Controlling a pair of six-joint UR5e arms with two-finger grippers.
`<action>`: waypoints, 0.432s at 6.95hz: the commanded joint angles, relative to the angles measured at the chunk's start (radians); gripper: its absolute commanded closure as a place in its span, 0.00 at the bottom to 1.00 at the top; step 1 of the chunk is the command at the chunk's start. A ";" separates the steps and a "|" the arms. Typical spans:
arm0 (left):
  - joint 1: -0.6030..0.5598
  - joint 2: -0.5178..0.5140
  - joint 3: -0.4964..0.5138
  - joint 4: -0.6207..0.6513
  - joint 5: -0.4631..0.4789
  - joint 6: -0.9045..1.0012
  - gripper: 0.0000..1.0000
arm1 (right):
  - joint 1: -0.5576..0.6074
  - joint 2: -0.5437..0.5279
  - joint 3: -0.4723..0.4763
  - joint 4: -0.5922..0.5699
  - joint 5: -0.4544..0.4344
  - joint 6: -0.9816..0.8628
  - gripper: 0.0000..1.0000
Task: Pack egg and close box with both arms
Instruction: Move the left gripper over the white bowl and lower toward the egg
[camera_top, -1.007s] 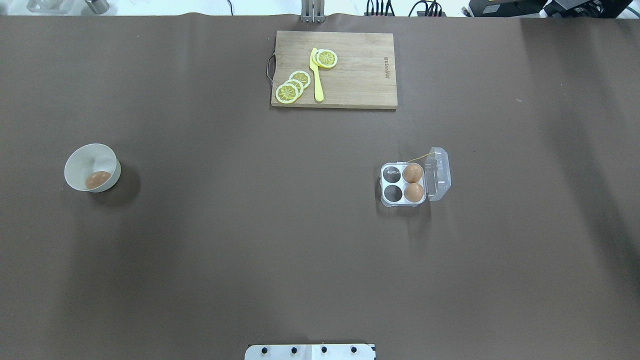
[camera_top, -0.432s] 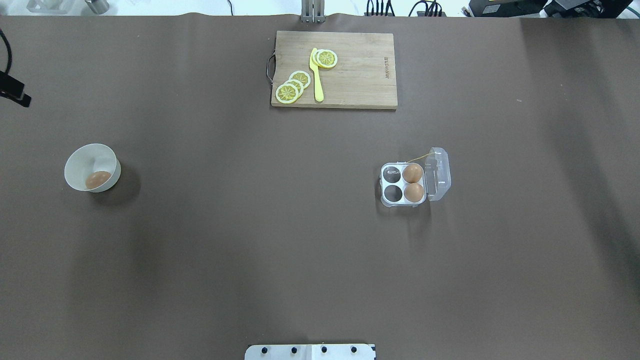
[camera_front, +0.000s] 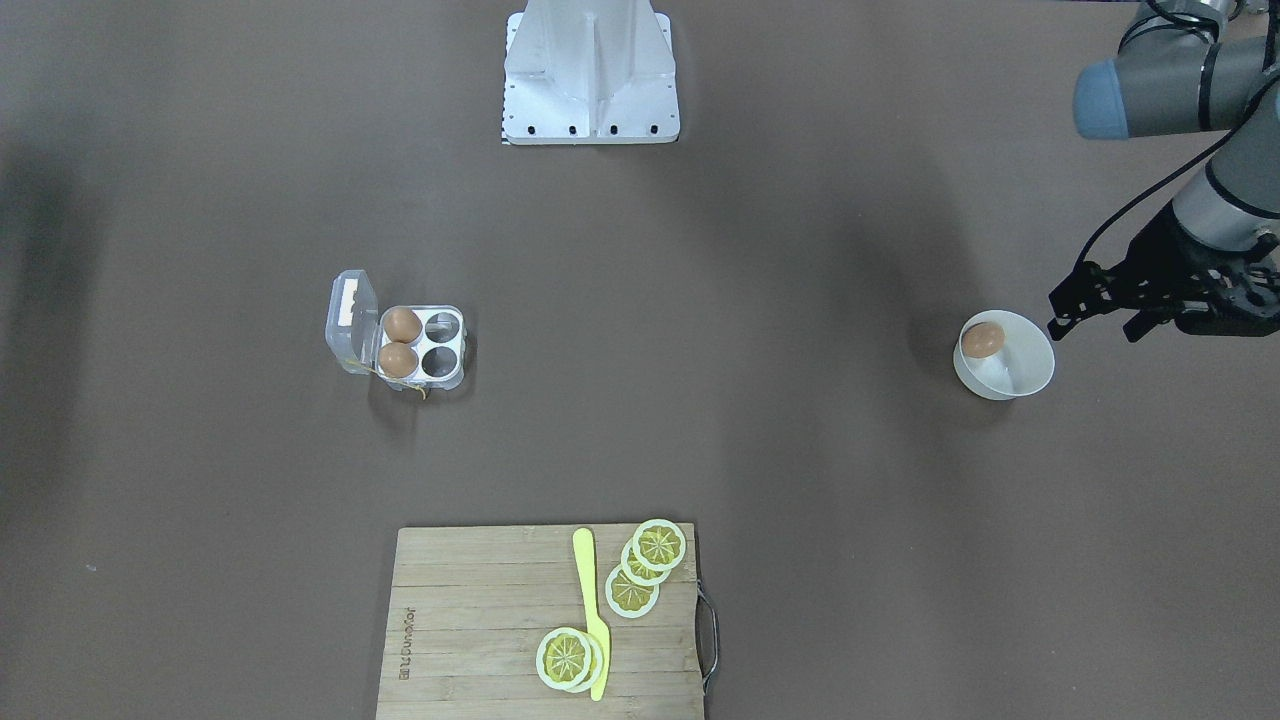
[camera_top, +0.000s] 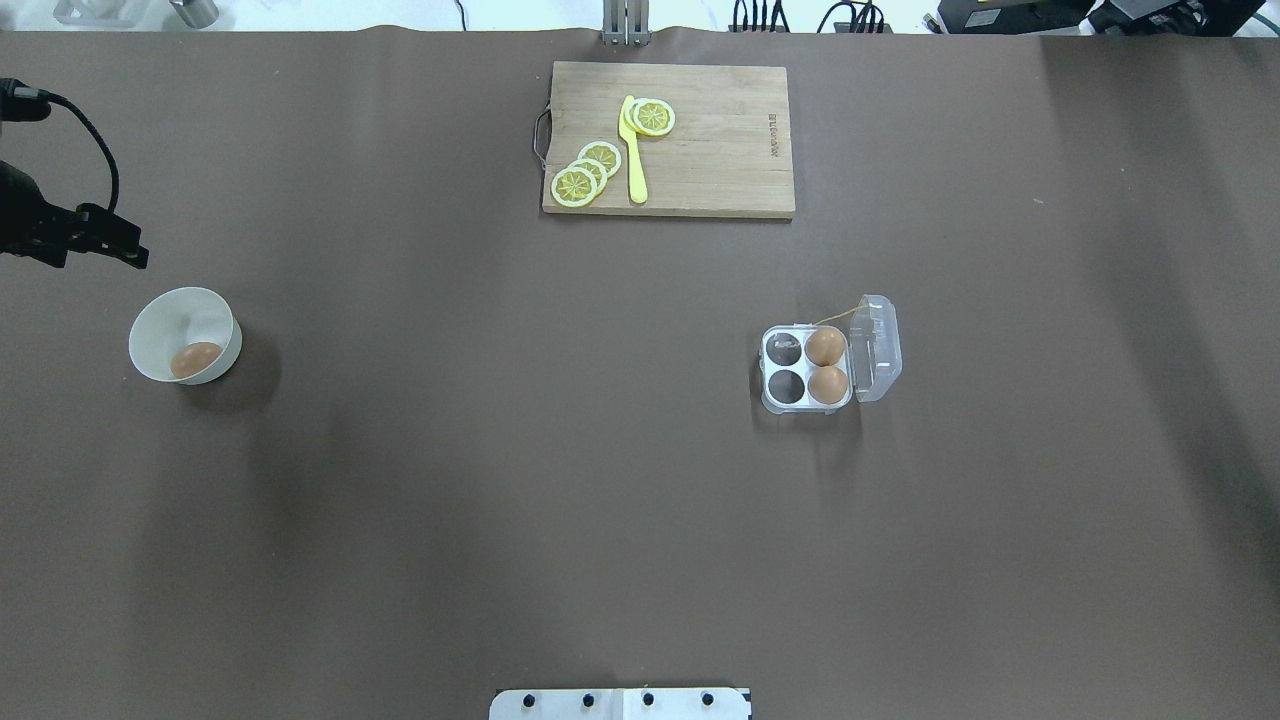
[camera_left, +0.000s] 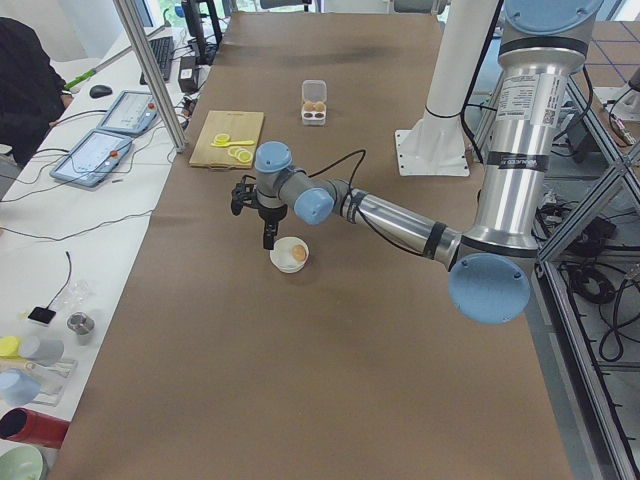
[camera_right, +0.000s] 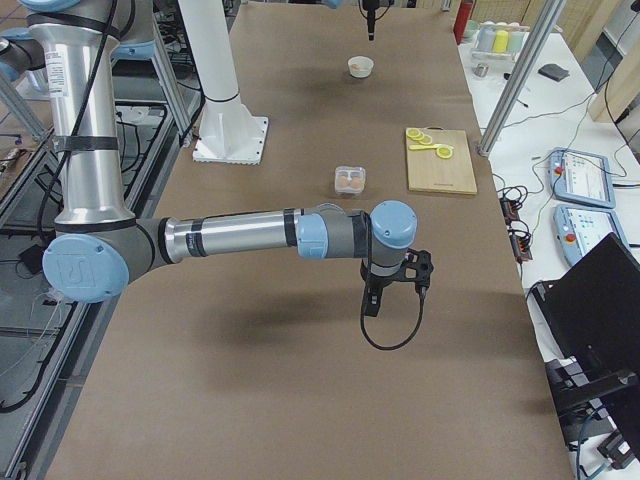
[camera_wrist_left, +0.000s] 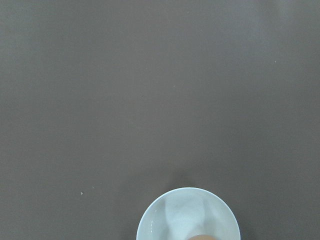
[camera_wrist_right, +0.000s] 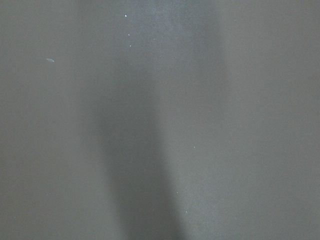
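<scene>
The left gripper (camera_top: 135, 255) enters at the left edge of the overhead view. It points down and hovers above the desk (camera_top: 500, 450), near the white bowl (camera_top: 160, 325) but not over it. It sits just off the bowl's far-left side. Its jaws are apart. The left wrist view shows the bowl's rim at the bottom edge.

The egg (camera_top: 195, 359) lies inside the bowl, against the wall nearest the robot.

At centre, along the far edge of the desk, is a wooden cutting board (camera_top: 720, 150). It carries lemon slices (camera_top: 575, 185) and a yellow knife (camera_top: 634, 160).

Right of centre stands the box (camera_top: 806, 368). Its clear lid (camera_top: 877, 348) is hinged open on the right side. Two more eggs (camera_top: 825, 347) occupy the two cells next to the lid. The box is well apart from the bowl.

The right gripper (camera_right: 368, 300) appears only in the exterior right view. It points down above bare desk, well apart from the box. Its jaws are open.
</scene>
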 joint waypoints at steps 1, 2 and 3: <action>0.044 0.005 0.009 -0.017 0.033 -0.152 0.06 | 0.000 0.001 -0.002 0.001 0.000 0.000 0.00; 0.059 0.002 0.012 -0.018 0.036 -0.262 0.06 | 0.000 0.001 0.000 0.001 0.000 0.000 0.00; 0.061 0.002 0.032 -0.023 0.065 -0.287 0.06 | 0.000 0.001 0.006 0.001 0.000 0.000 0.00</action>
